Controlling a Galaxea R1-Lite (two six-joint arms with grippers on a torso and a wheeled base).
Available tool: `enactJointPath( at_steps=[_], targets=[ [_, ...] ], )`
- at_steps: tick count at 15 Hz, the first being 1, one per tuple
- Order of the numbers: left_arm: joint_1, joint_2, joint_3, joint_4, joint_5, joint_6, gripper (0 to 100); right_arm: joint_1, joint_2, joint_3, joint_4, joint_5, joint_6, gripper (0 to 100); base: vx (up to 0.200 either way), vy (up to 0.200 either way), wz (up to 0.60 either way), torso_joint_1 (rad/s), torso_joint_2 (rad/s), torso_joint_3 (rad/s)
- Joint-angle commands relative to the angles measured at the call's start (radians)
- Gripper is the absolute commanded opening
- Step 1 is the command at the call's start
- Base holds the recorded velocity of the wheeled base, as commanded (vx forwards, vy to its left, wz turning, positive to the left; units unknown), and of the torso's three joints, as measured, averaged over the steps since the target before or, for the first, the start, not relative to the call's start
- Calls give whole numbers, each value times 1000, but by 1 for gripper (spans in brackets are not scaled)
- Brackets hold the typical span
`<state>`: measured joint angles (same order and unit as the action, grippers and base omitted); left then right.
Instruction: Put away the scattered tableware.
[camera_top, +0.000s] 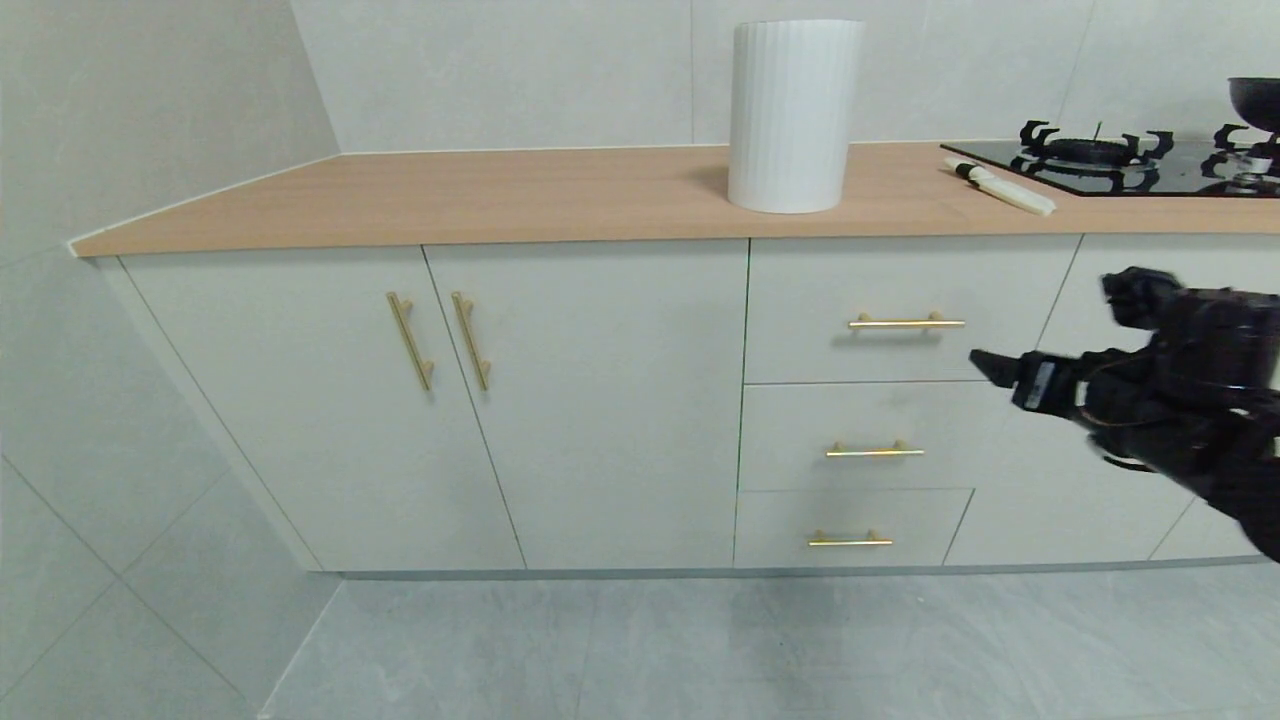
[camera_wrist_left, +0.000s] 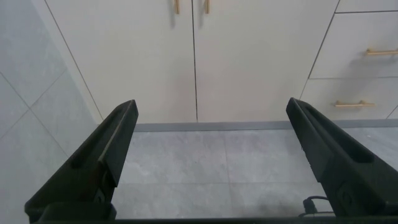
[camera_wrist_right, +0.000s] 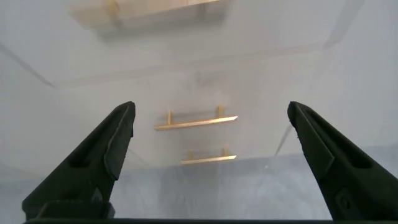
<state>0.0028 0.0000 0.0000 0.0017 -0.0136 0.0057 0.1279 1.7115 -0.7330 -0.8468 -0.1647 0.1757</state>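
Note:
A long white utensil (camera_top: 1000, 187) with a dark band lies on the wooden countertop (camera_top: 500, 195) beside the stove. A tall white ribbed container (camera_top: 795, 115) stands upright further left on the counter. My right gripper (camera_top: 1000, 370) (camera_wrist_right: 211, 112) hangs open and empty below counter height, in front of the drawer stack, level with the top and middle drawers. It faces the middle drawer handle (camera_wrist_right: 196, 121) and the bottom drawer handle (camera_wrist_right: 208, 158). My left gripper (camera_wrist_left: 212, 106) is open and empty, low over the floor, pointing at the base of the cabinet doors (camera_wrist_left: 196, 62).
Three drawers with gold handles (camera_top: 905, 322) (camera_top: 873, 451) (camera_top: 850, 540) sit right of two cabinet doors (camera_top: 440, 400). A black gas hob (camera_top: 1110, 160) with a dark pot (camera_top: 1258, 100) is at the counter's right end. A tiled wall (camera_top: 120, 300) closes the left side. Grey floor (camera_top: 700, 650) lies in front.

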Motion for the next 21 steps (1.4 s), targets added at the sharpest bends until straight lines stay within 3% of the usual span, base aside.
enactJointPath(
  at_steps=[1, 3, 5, 7, 8, 9, 12, 15, 19, 21],
  targets=[
    [0, 2, 0, 0, 0, 0, 100, -8, -641, 326, 37, -50, -65, 100, 0, 0, 0, 0, 0, 0],
    [0, 2, 0, 0, 0, 0, 100, -56, -946, 397, 195, -101, -140, 100, 0, 0, 0, 0, 0, 0],
    [0, 2, 0, 0, 0, 0, 100, -74, -1179, 379, 393, -107, -145, 100, 0, 0, 0, 0, 0, 0],
    [0, 2, 0, 0, 0, 0, 100, -76, -1483, 293, 776, -99, -190, 100, 0, 0, 0, 0, 0, 0],
    [0, 2, 0, 0, 0, 0, 100, -77, -1570, 265, 902, -99, -199, 100, 0, 0, 0, 0, 0, 0],
    [0, 2, 0, 0, 0, 0, 100, -77, -1610, 264, 939, -101, -199, 100, 0, 0, 0, 0, 0, 0],
    [0, 2, 0, 0, 0, 0, 100, -123, -1711, 336, 950, -81, -197, 100, 0, 0, 0, 0, 0, 0],
    [0, 2, 0, 0, 0, 0, 100, -123, -1711, 492, 940, -24, -190, 100, 0, 0, 0, 0, 0, 0],
    [0, 2, 0, 0, 0, 0, 100, -123, -1711, 733, 736, 123, -188, 100, 0, 0, 0, 0, 0, 0],
    [0, 2, 0, 0, 0, 0, 100, -123, -1711, 733, 772, 136, -185, 100, 0, 0, 0, 0, 0, 0]
  ],
)
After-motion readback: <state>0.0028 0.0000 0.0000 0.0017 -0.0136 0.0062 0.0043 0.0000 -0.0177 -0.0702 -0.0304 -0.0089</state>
